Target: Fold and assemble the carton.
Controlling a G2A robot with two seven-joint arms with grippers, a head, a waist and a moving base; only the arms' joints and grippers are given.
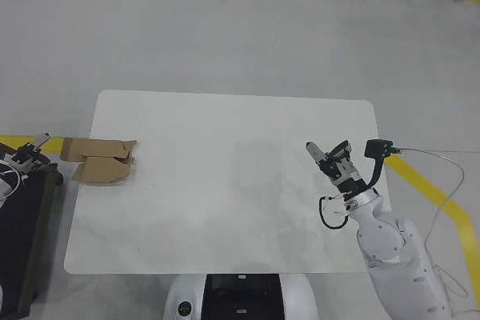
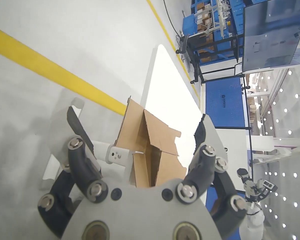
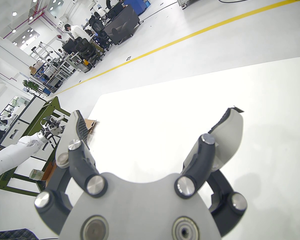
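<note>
Carton (image 1: pixel 102 160) lies flat on the table (image 1: pixel 224 208) at its left edge, with part of it overhanging that edge. Left gripper (image 1: pixel 34 152) is off the table, beyond the same edge; the carton is near, straight ahead of its jaws. A rack (image 1: pixel 20 240) stands beside the table under this gripper. Right gripper (image 1: pixel 330 156) is over the table's right side. Bare tabletop lies ahead of its jaws, the carton far ahead, well apart.

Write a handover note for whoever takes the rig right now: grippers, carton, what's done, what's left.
Left gripper: open, empty, just off the table's left edge, facing the carton without touching it.
Right gripper: open, empty, above the table's right side.
Carton: lies collapsed at the left edge, partly overhanging it.
Done: nothing visible.
Left: grasp, fold, assemble.
</note>
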